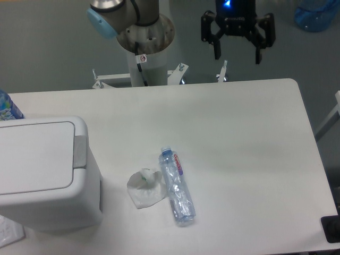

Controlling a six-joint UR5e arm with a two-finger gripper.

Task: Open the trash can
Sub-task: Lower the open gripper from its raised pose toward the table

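Hanging at one o'clock above the tabletop [239, 133], the gripper [237, 54] holds its jaws spread and empty. At eight o'clock the trash can [45, 175] sits with its lid seemingly shut.

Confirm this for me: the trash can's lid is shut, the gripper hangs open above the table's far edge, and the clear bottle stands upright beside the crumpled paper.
One thing is wrong: the clear bottle is not upright. The camera view shows it lying on its side beside the crumpled paper. The rest holds: the trash can has its lid shut, and the gripper hangs open above the far edge of the table.
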